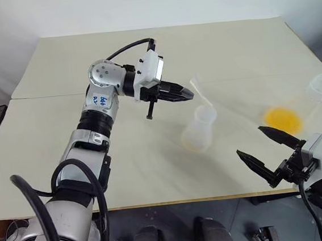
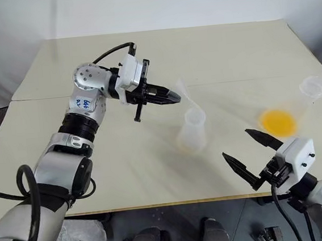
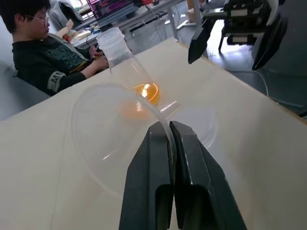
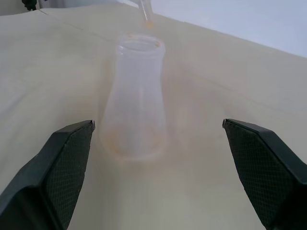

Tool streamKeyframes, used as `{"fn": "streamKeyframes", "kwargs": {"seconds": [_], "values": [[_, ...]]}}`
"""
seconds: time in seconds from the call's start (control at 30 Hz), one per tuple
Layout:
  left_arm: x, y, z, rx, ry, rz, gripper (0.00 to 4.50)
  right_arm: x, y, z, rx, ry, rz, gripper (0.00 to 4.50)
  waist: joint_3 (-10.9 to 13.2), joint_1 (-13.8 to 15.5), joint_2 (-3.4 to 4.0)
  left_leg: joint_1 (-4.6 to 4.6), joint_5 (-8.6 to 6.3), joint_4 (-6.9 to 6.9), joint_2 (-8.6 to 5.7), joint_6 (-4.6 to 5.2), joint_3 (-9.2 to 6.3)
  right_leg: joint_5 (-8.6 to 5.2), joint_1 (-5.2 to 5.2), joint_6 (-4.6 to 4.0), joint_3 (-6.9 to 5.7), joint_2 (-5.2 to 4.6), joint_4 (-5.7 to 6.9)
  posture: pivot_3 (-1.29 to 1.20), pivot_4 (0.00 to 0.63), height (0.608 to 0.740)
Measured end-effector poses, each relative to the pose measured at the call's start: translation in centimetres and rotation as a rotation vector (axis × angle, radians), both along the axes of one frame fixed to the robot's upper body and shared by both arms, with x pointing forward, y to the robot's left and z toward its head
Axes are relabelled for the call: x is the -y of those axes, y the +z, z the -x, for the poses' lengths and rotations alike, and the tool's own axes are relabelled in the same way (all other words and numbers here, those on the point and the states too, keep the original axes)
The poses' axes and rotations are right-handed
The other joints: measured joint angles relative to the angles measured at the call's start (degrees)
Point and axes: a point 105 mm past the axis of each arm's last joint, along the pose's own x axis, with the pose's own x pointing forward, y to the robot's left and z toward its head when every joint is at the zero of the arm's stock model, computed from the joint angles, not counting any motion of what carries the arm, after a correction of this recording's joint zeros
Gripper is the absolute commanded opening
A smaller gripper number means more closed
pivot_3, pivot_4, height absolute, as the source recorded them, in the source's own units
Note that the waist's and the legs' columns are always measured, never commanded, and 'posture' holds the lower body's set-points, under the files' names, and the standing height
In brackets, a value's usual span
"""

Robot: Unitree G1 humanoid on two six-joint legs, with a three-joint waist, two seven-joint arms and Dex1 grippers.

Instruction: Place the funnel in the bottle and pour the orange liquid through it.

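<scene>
On the pale table (image 1: 65, 135), the left gripper (image 1: 189, 94) reaches in level from the robot's left with its two black fingers (image 3: 184, 158) pressed together on the thin rim of the funnel (image 3: 110, 136). In the left wrist view the clear rim curves out from between the fingertips and the wide round mouth spreads away from them, so the funnel hangs just past the tips, tilted, with its spout slanting down toward the neck of the bottle (image 1: 199, 129). The spout's tip sits just above the bottle's open mouth, seen at the top of the right wrist view; whether it has entered the neck cannot be told. The bottle stands upright near the table's middle, a faint yellowish tinge at its base. Well apart to the robot's right, a second clear flask (image 1: 318, 91) leans or lies near the table's edge, with the orange liquid (image 1: 283, 119) pooled in its belly. The right gripper (image 1: 260, 148) hovers near the front edge with its fingers spread wide and nothing between them, facing the bottle, which stands apart from both fingertips. A seated person (image 3: 43, 52) shows beyond the table.
</scene>
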Motion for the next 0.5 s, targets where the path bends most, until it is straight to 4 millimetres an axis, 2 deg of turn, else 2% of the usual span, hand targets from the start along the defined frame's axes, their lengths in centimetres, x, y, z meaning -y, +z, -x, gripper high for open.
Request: {"fn": "streamKeyframes", "kwargs": {"seconds": [0.5], "values": [[1.3, -0.3, 0.5, 0.15, -0.059, -0.124, 0.05, 0.1, 0.0, 0.0, 0.013, -0.019, 0.011, 4.5, 0.0, 0.0, -0.01, -0.02, 0.01, 0.0, 0.0, 0.02, -0.03, 0.0, -0.01, 0.0, -0.01, 0.0, 0.0, 0.0, 0.15, 0.74]]}}
